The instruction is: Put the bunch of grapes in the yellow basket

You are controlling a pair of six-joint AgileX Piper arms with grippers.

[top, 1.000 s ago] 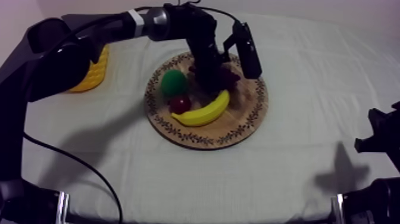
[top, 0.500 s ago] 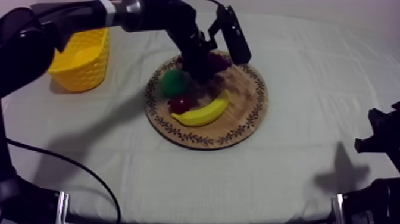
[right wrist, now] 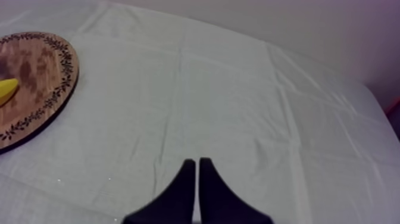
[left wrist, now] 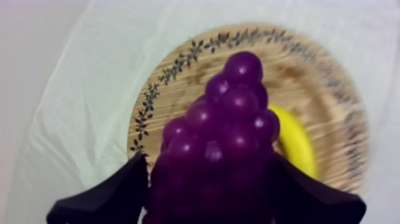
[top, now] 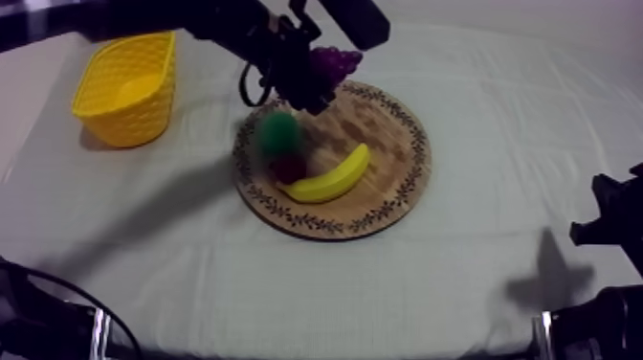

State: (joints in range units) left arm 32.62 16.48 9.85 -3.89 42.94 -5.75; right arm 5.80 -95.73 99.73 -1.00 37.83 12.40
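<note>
Left gripper (left wrist: 208, 199) clamps bunch of grapes (left wrist: 229, 137), tip pointing straight out past fingers (left wrist: 101, 201); top view places it above wooden board (top: 383, 144) far rim; right gripper (right wrist: 193, 179) closed, empty.

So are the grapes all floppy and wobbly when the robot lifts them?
Probably not floppy: the bunch of grapes sticks out as one firm cone from the left gripper. It looks shiny, so it might slip. Likely light, since two fingers hold it above the wooden board.

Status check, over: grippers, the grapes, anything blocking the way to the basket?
Left gripper shut on bunch of grapes, above wooden board. Right gripper shut, empty. No object between grapes and yellow basket.
</note>
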